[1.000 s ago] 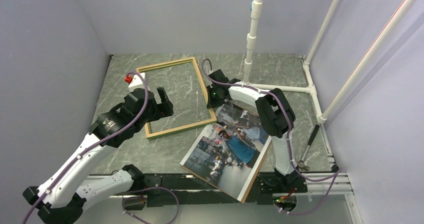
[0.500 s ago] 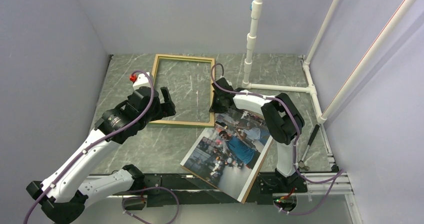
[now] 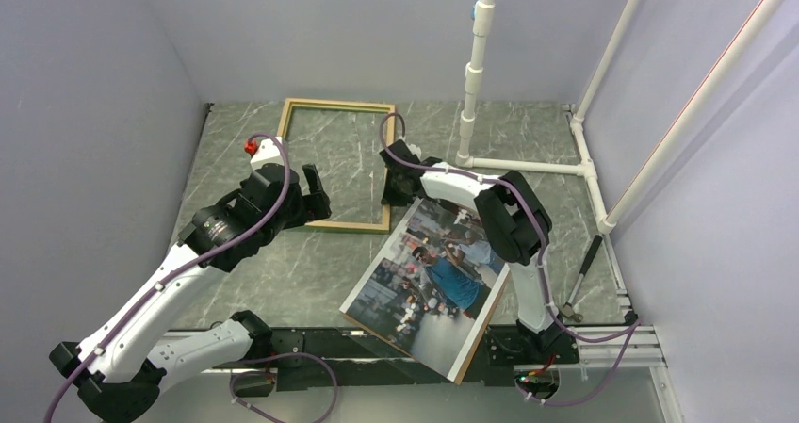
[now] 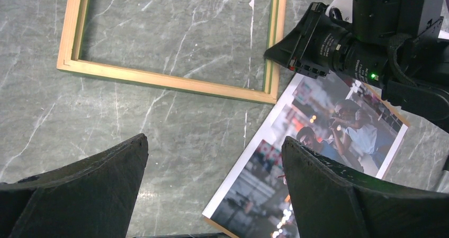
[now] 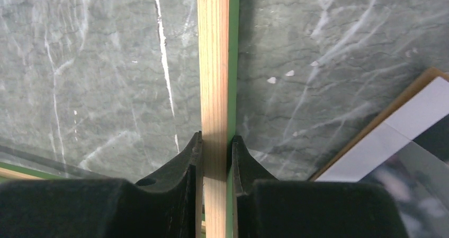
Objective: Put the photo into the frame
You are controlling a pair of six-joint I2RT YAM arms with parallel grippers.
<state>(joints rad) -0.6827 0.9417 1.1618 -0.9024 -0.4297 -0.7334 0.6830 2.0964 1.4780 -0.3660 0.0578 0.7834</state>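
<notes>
**Even Overhead Light, Soft Focus Up Close**

Bright, cool and even from above in the overhead view, with only faint soft shadows on the marble-patterned surface (image 3: 283, 272). Sharp across the frame (image 4: 159, 80) from the left wrist, yet dark and soft-edged on the fingers (image 4: 79, 195) of the left claw (image 4: 214, 139). Crisp on the wood grain from the right wrist, with a narrow shadow beside the rail. Blurred and black on the right claw (image 5: 217, 137), hazy over the corner of the photo (image 5: 407, 158).

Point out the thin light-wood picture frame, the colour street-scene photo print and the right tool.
Thin light-wood picture frame (image 4: 159, 80): left wrist view, lower rail.
Colour street-scene photo print (image 3: 435, 274): top external view, blue-shirted man at centre.
Right tool (image 5: 216, 142): right wrist view, between fingertips gripping frame rail.
</notes>
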